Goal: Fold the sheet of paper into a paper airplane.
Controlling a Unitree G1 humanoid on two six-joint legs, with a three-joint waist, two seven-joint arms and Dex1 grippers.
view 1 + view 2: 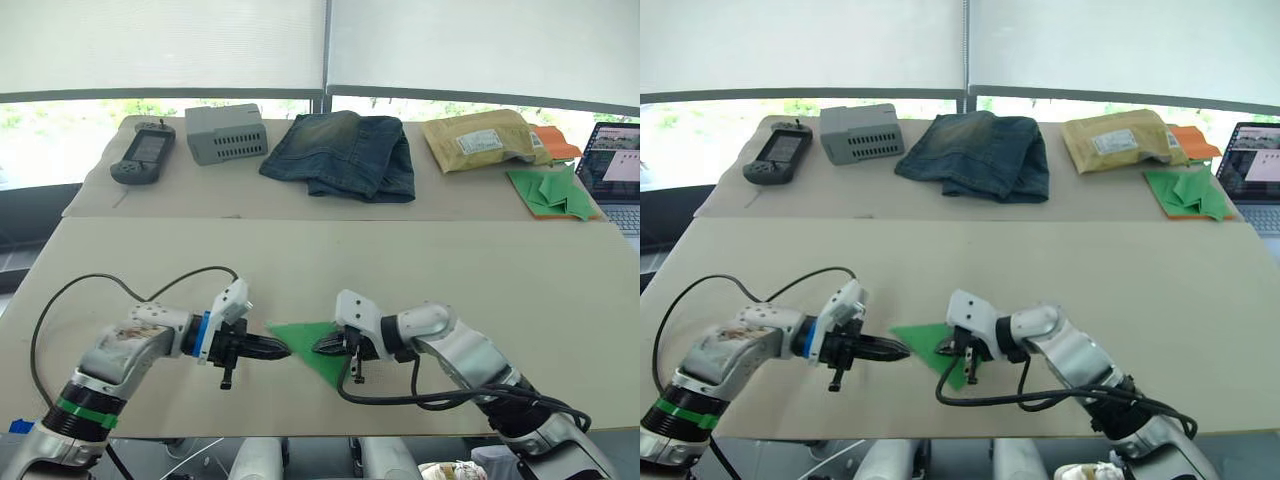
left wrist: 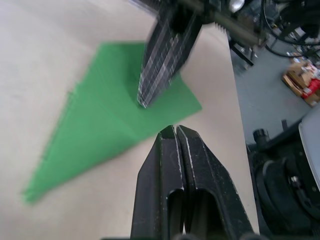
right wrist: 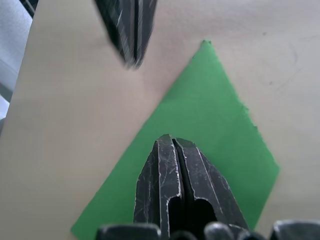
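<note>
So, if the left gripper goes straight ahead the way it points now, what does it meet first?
Probably the green paper: the shut left gripper points at its edge, with the right gripper pressing on it just beyond. Height above the table is unclear.

bright green paper airplane (image 1: 312, 347), black claws

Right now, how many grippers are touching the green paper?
1. The right gripper presses shut on the folded paper; the left gripper, also shut, sits just off its edge.
</note>
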